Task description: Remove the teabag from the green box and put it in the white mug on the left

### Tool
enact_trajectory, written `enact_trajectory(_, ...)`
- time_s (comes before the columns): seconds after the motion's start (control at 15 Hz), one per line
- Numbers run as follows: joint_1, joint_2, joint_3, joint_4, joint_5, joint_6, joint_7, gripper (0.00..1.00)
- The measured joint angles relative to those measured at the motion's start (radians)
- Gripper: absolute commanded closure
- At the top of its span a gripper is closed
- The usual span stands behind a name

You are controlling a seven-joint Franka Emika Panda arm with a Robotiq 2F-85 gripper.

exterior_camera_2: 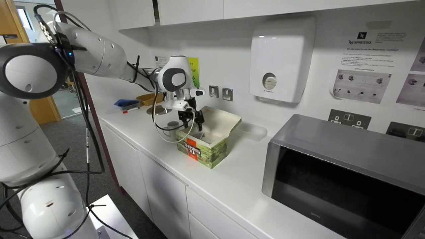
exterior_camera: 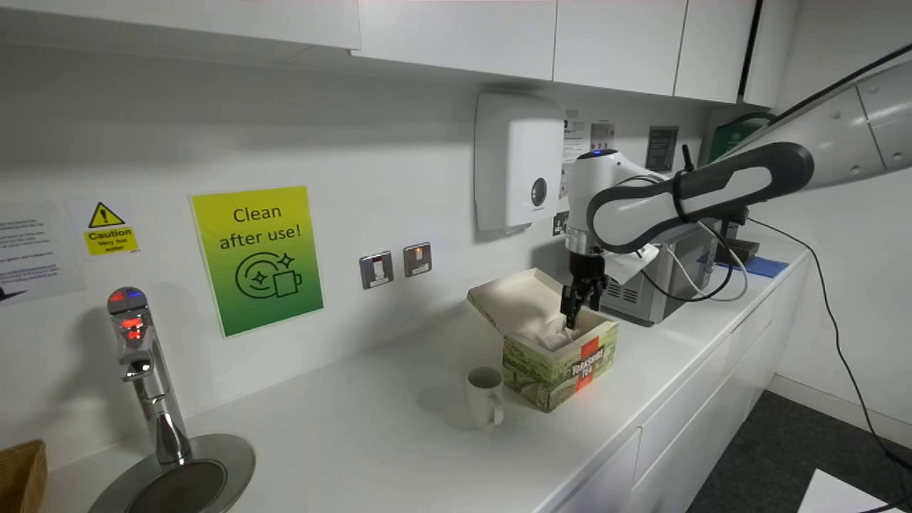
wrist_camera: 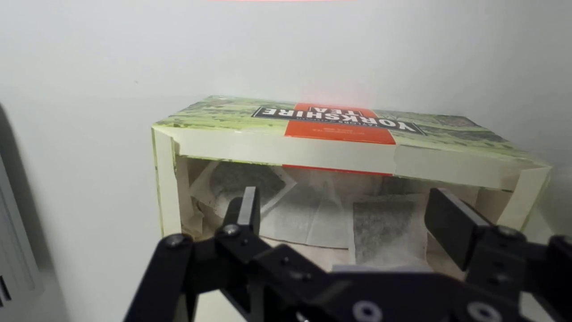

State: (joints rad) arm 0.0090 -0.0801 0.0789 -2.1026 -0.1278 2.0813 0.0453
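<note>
The green box stands on the counter with its lid flap raised; it also shows in an exterior view and the wrist view. Several pale teabags lie inside; one flat teabag shows between my fingers, another near the left finger. My gripper is open, with nothing held between its fingers. In both exterior views the gripper points down at the box opening; whether it touches a teabag I cannot tell. The white mug stands upright beside the box; it also shows, partly hidden, behind a cable.
The raised lid flap leans toward the wall behind the gripper. A grey microwave stands on the counter. A clear plastic tub lies behind the box. A tap is at the far end. Cables hang from the arm near the box.
</note>
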Motion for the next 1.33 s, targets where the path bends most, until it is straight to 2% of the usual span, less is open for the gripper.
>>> enact_trajectory(0.4,0.008,0.122,0.001,0.086,-0.001,0.0,0.005,0.0)
enact_trajectory(0.87,0.056,0.292,0.002,0.239,-0.008,0.0,0.013,0.0)
enact_trajectory(1.33,0.077,0.343,-0.001,0.306,-0.007,-0.002,0.013,0.0)
